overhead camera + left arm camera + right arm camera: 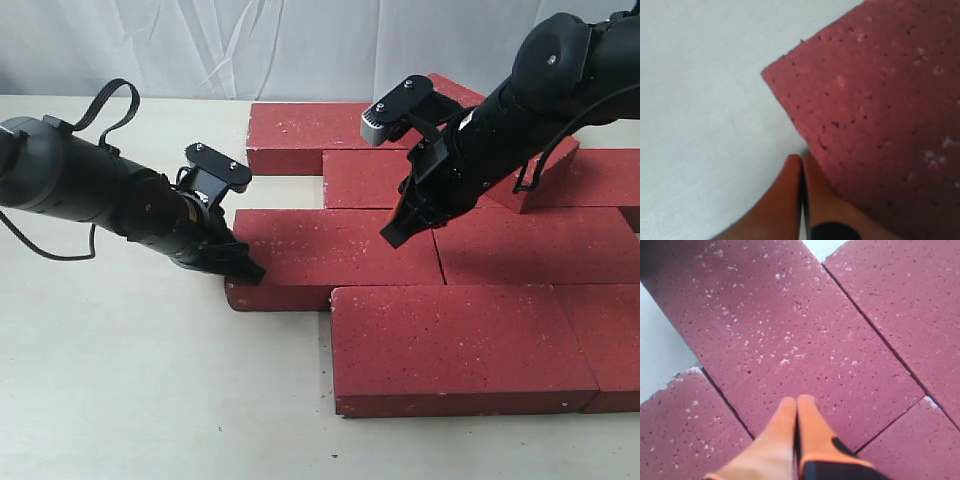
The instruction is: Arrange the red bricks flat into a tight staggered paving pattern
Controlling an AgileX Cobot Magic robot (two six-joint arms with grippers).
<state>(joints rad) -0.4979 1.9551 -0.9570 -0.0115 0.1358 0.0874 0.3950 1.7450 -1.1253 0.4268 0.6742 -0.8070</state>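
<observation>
**Exterior view.** The red bricks (450, 340) lie flat on the bench (120, 400), spreading in staggered rows from the centre out to 3 o'clock. Most joints are close. One more brick, at about 2 o'clock, sits tilted across the others beneath the right arm. All are dark red, rough and flecked with white. The left gripper (243, 268), at 9 o'clock of centre, is pinched to a point at the left end of a middle-row brick (330, 250). The right gripper (395, 232), just off centre toward 1 o'clock, is likewise pinched together and holds nothing. It points down at that same brick's top.

**Left wrist view.** The fingertips (792, 172) meet with no gap, right beside the brick's edge near its corner. They appear to touch it, though the blur leaves that unsure.

**Right wrist view.** The pads (785, 415) are pressed together over the brick's face, close to a tight joint.

**Handling.** These bricks are probably heavy, rigid and gritty, and too broad to pinch. They should handle best by shoving an end or side face low down so they slide. The corners may chip.
</observation>
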